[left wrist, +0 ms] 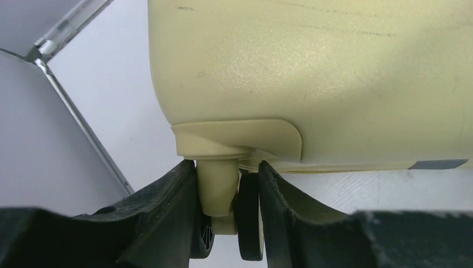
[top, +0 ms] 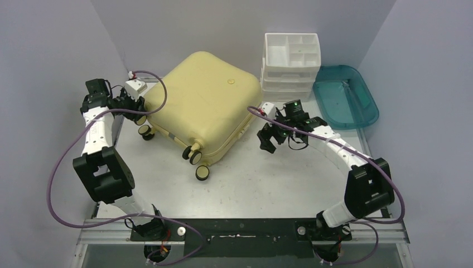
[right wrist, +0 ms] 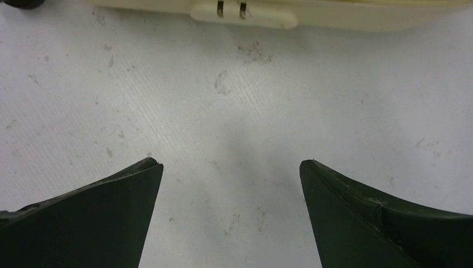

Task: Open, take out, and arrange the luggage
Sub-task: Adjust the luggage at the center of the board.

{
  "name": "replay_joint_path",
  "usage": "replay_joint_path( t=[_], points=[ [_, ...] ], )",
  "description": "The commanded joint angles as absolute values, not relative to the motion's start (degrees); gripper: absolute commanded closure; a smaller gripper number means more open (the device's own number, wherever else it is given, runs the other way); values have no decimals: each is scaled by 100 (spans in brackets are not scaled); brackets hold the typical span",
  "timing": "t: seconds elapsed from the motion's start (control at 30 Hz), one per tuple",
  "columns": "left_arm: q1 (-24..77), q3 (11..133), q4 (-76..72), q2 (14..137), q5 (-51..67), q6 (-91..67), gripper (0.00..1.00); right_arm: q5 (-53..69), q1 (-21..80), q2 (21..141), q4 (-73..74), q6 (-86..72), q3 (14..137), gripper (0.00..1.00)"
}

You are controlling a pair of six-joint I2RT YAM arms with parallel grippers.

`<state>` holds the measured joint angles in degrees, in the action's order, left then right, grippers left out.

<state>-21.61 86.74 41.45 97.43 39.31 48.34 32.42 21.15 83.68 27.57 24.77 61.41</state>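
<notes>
The large pale-yellow hard-shell suitcase (top: pixel 203 100) lies shut, nothing out. Left gripper (left wrist: pixel 226 167) pinches a yellow-and-black caster wheel (left wrist: pixel 249 218) (barely begun, I'd say); right gripper (right wrist: pixel 228 162) gapes.

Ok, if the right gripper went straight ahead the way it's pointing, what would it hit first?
Probably the table top; only bare table lies before the right gripper, though depth is unclear.

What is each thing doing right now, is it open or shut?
Suitcase: shut, lying flat.
Left hand: closed on a suitcase wheel.
Right hand: open, holding nothing.
Drawer box: upright, open on top.
Teal tray: right way up.
</notes>
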Motion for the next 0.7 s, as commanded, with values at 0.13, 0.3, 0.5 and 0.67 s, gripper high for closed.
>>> replay_joint_path(
  t=[0.13, 0.3, 0.5, 0.67],
  points=[
    [-2214, 7233, 5073, 8658, 4008, 5379, 73, 2940, 2471, 9875, 2661, 1666, 8305, 0],
    [-2127, 6634, 5374, 8145, 4077, 5552, 74, 2608, 2686, 10903, 2938, 1278, 9829, 0],
    [-1558, 6106, 6095, 7393, 4116, 5815, 74, 1925, 2834, 11653, 2720, 939, 10911, 0],
    [-728, 5624, 5936, 6507, 4027, 5271, 73, 1528, 2824, 12021, 2990, 951, 11768, 0]
  ],
)
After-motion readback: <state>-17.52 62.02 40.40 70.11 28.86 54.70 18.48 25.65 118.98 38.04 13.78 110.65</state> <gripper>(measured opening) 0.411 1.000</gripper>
